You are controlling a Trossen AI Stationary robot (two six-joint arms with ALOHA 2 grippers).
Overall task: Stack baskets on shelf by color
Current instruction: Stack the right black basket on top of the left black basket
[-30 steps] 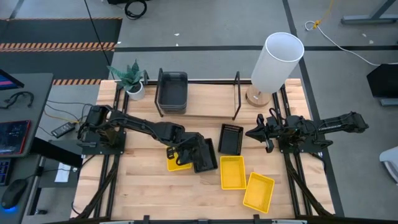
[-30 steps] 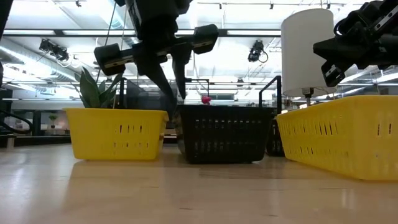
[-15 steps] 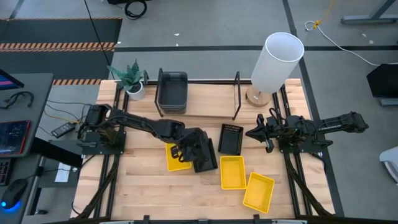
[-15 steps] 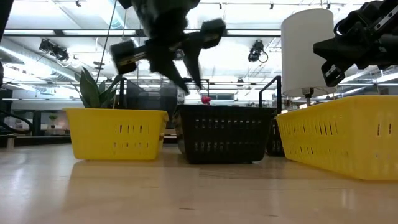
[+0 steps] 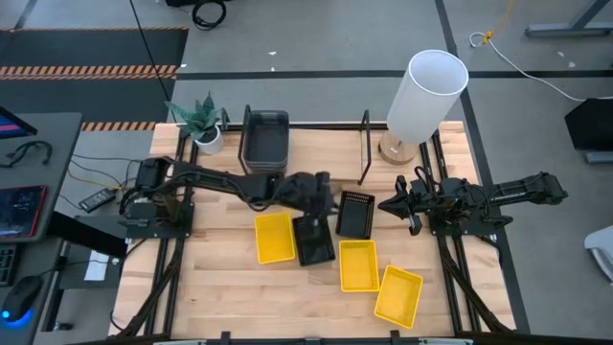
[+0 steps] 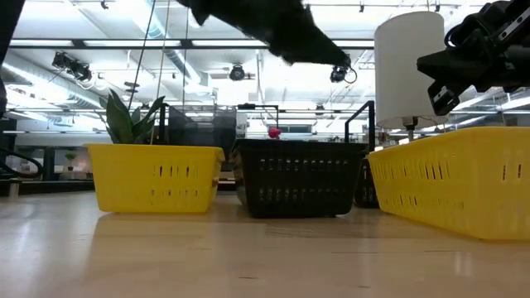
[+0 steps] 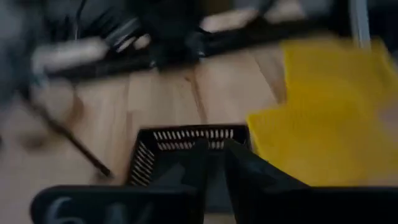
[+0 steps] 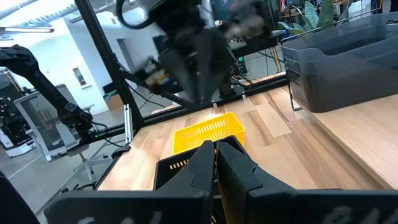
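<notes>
A stack of dark grey baskets [image 5: 265, 141] sits on the left end of the shelf [image 5: 321, 161]. Two black baskets [image 5: 314, 240] [image 5: 355, 213] and three yellow baskets [image 5: 274, 237] [image 5: 358, 264] [image 5: 398, 294] lie on the tabletop. My left gripper [image 5: 320, 186] hovers shut above the table between the shelf and the black baskets, holding nothing; its wrist view is blurred, with a black basket [image 7: 186, 149] ahead of the fingers. My right gripper [image 5: 388, 205] waits shut at the table's right, just right of the far black basket.
A tall white lamp [image 5: 424, 96] stands at the far right corner, beside the shelf's right loop [image 5: 365, 146]. A potted plant [image 5: 201, 120] stands at the far left corner. The shelf board right of the grey stack is bare. Bare wood lies along the near left.
My left gripper has risen from low over the near black basket and the left yellow basket and swung toward the far edge and the right, tipping from pointing down toward level. The baskets have stayed in place; the left yellow one now shows whole.
</notes>
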